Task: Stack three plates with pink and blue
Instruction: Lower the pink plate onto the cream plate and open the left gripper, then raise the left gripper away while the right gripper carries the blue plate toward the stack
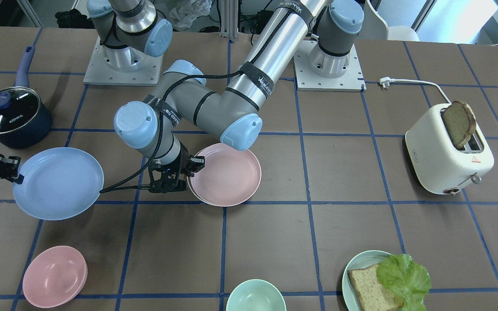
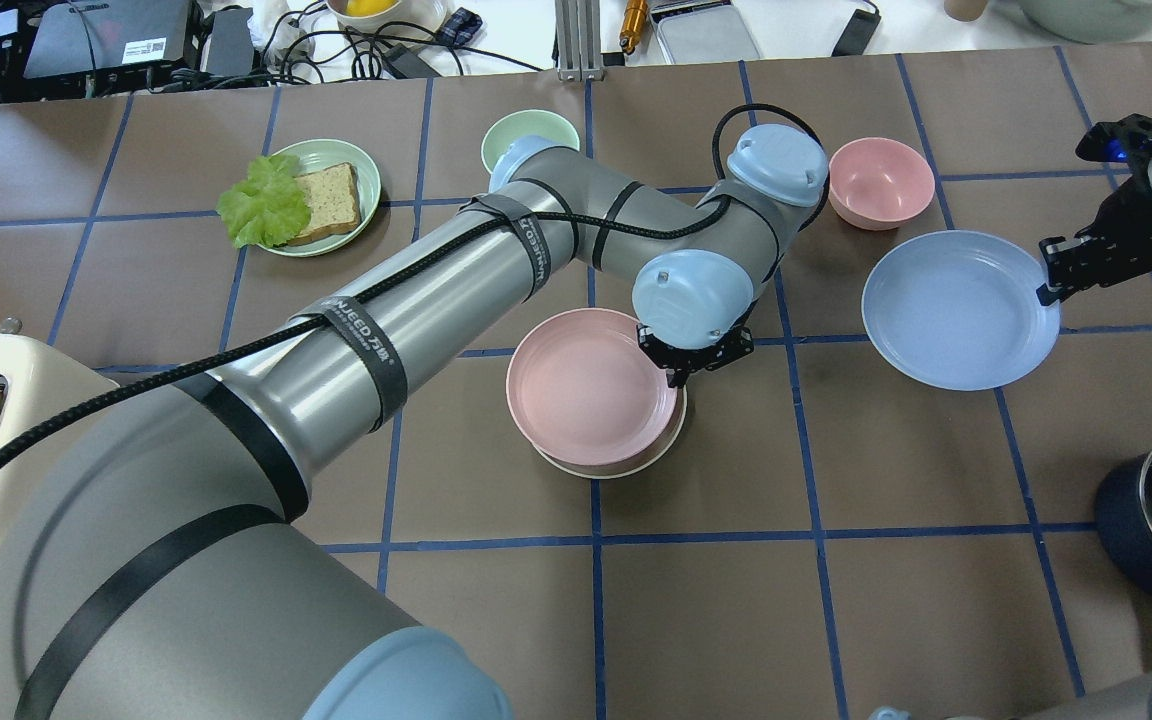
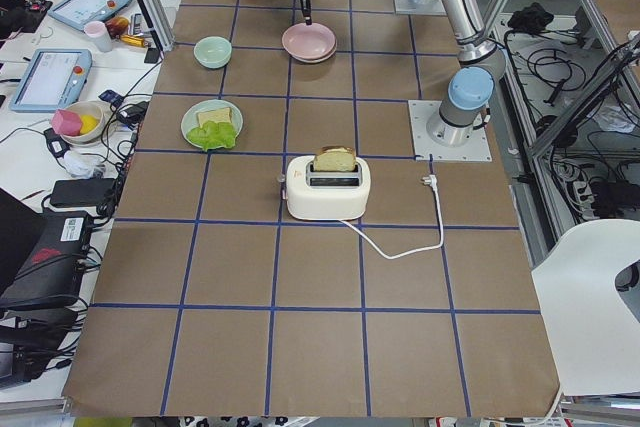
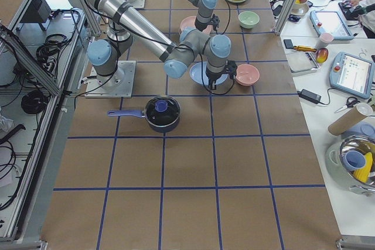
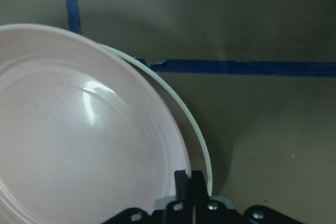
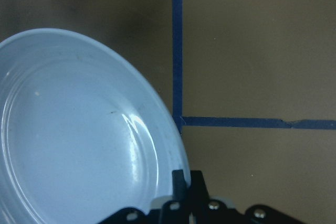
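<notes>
The pale pink plate (image 1: 231, 175) lies on the cream-white plate (image 2: 626, 468) near the table's middle, slightly off-centre, so the white rim shows as a crescent (image 5: 197, 129). My left gripper (image 1: 189, 170) is shut on the pink plate's rim (image 5: 79, 129). The periwinkle blue plate (image 1: 59, 183) is off to the robot's right, apart from the stack. My right gripper (image 2: 1044, 290) is shut on its rim (image 6: 68, 140). The blue plate looks held slightly above the table.
A small pink bowl (image 2: 881, 182) and a mint bowl (image 2: 530, 140) stand beyond the plates. A mint plate (image 2: 366, 175) holds bread and lettuce. A toaster (image 1: 443, 160) is at the robot's left, and a lidded dark pot (image 1: 13, 116) is near the right arm.
</notes>
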{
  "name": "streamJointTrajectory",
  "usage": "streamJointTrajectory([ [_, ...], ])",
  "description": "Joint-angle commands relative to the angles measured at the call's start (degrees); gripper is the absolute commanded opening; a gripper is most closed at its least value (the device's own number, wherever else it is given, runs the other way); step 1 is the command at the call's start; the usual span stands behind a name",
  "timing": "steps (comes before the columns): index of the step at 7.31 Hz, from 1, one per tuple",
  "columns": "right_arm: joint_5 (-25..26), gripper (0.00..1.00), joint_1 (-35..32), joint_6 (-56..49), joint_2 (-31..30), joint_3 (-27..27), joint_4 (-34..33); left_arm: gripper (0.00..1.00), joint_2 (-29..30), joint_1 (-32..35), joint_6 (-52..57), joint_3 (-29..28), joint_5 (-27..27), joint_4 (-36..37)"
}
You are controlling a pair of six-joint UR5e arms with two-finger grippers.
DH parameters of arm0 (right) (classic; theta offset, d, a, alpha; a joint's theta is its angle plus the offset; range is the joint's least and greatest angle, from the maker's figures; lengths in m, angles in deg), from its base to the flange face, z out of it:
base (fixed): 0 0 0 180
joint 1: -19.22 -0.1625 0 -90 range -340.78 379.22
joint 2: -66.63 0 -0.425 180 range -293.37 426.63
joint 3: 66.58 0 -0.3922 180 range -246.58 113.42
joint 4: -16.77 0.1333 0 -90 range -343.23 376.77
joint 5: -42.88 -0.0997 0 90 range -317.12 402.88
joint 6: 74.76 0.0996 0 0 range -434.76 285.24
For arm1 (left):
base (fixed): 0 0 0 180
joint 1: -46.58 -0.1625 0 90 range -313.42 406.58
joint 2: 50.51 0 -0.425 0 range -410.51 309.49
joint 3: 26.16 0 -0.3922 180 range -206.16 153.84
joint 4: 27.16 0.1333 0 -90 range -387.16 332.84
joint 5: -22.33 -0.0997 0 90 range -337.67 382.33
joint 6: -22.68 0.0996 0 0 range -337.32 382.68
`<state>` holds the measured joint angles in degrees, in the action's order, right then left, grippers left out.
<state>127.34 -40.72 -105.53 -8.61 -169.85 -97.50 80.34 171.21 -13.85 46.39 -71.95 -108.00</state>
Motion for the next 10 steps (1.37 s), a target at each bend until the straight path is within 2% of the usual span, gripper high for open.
streamJointTrajectory([
  [1, 0.00, 0.00, 0.00, 0.00, -0.08, 0.00, 0.10, 0.00, 0.28, 0.09, -2.04, -0.12, 0.41, -0.02],
  [3, 0.00, 0.00, 0.00, 0.00, -0.08, -0.09, 0.36, 0.00, 0.11, 0.97, -2.41, -0.04, 0.24, -0.28],
  [4, 0.00, 0.00, 0.00, 0.00, -0.08, -0.09, 0.36, 0.37, 0.02, 1.06, -2.93, -0.12, 0.15, -0.98],
  [5, 0.00, 0.00, 0.00, 0.00, -0.08, -0.18, 0.36, 0.56, -0.50, 1.06, -2.94, -0.13, 0.15, -1.42],
  [6, -0.17, 0.00, 0.00, 0.09, -0.08, -0.26, 0.36, 0.88, -0.85, 1.06, -2.94, -0.04, -0.02, -1.95],
  [7, -0.18, 0.00, 0.00, 0.35, -0.08, -0.35, 0.45, 1.00, -1.47, 1.06, -2.76, -0.04, -0.03, -2.99],
  [10, -0.35, 0.00, -2.88, 4.20, -0.95, -0.97, 0.45, 1.00, -4.98, 0.71, 0.30, -2.66, -1.86, -9.40],
])
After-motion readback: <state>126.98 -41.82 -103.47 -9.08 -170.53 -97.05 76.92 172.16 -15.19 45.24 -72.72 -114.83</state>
